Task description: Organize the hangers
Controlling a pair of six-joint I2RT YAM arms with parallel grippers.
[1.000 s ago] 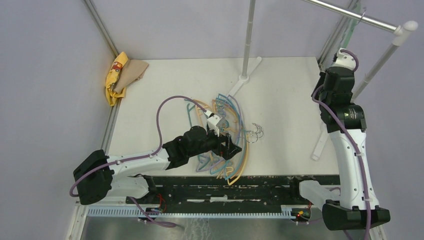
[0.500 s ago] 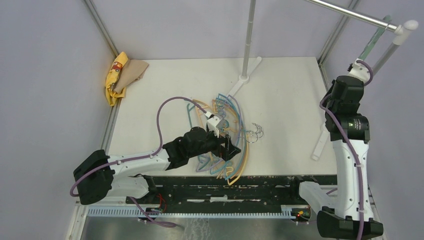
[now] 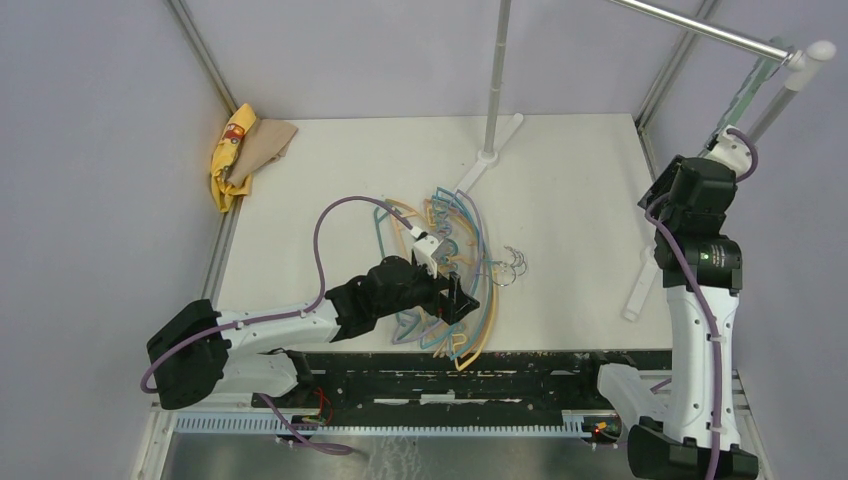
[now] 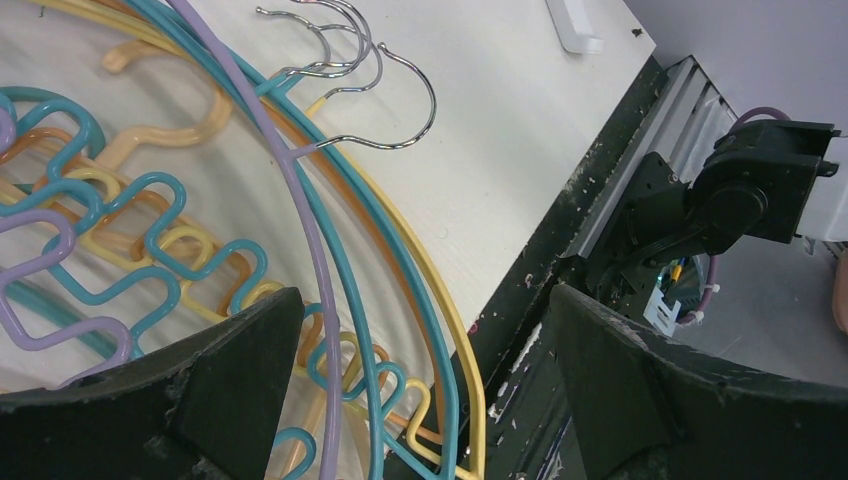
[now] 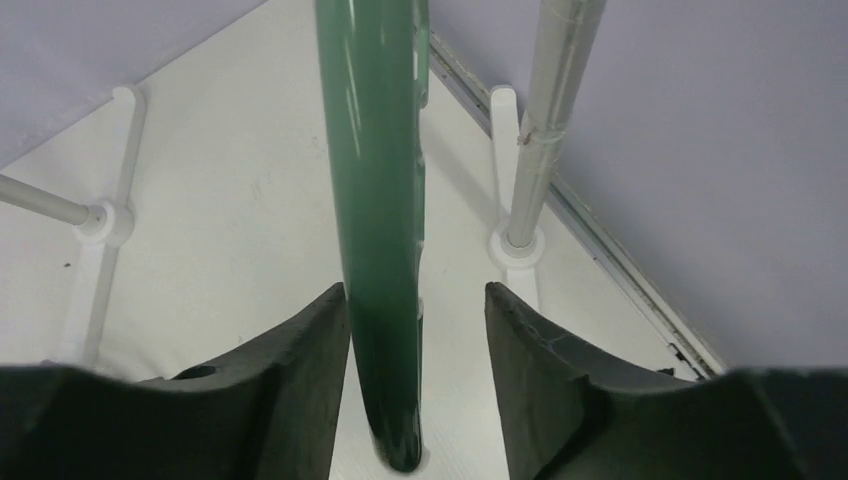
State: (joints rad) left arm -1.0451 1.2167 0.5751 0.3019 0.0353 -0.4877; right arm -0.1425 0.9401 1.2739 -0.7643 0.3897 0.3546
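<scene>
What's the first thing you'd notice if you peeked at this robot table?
The tangle of colourful hangers near the front edge of the table jumps out first, with the open left gripper right above it. High on the right, by the silver rail, a dark green hanger stands between the parted fingers of the right gripper. A yellow cloth sits at the far left corner.

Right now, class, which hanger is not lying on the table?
The green hanger standing between the right arm's fingers, raised near the rail; every other hanger lies in the tangled pile on the table.
</scene>
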